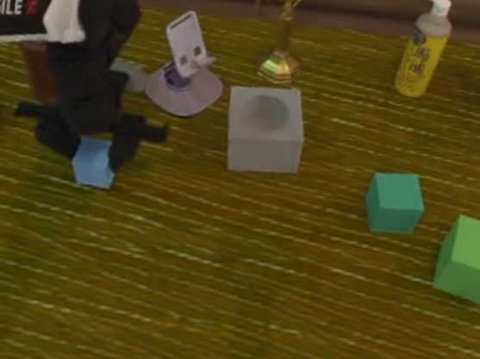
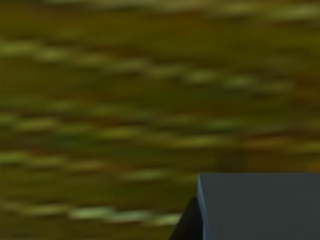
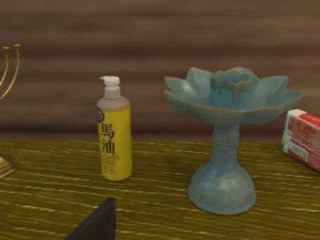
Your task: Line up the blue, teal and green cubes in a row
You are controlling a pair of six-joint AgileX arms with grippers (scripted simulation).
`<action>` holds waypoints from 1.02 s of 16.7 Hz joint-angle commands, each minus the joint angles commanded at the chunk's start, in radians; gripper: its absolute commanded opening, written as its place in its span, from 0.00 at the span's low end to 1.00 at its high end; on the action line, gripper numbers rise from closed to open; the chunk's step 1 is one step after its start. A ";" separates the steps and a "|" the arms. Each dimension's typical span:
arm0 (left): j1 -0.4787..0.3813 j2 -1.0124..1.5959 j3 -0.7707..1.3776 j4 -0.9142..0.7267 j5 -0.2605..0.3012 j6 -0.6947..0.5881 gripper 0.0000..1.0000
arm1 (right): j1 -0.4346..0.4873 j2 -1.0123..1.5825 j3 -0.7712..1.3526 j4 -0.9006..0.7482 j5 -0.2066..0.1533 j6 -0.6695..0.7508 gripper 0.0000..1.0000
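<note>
The small light blue cube [image 1: 94, 165] is at the left of the table, and my left gripper [image 1: 91, 150] is shut on it, one black finger on each side. In the left wrist view the cube [image 2: 260, 207] fills the corner, with one finger [image 2: 187, 225] pressed against its side. The dark teal cube [image 1: 394, 202] stands at the right, and the larger bright green cube [image 1: 473, 259] sits just right of it, nearer the front. My right gripper [image 3: 160, 237] is parked off the top view, open; only one fingertip [image 3: 102, 220] shows.
A grey block with a round dent [image 1: 266, 129] stands mid-table. Behind it are a white phone stand on a purple base [image 1: 185, 74], a brass candelabra [image 1: 282, 28], a yellow pump bottle [image 1: 423, 49] and a blue lotus-shaped stand [image 3: 225, 145]. A red-and-white box [image 3: 302, 137] lies beside the stand.
</note>
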 joint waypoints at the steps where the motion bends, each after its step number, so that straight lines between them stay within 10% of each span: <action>1: 0.003 -0.015 0.021 -0.044 0.000 -0.001 0.00 | 0.000 0.000 0.000 0.000 0.000 0.000 1.00; 10: -0.007 -0.059 0.089 -0.154 0.000 -0.013 0.00 | 0.000 0.000 0.000 0.000 0.000 0.000 1.00; 17: -0.316 0.017 0.231 -0.240 -0.010 -0.364 0.00 | 0.000 0.000 0.000 0.000 0.000 0.000 1.00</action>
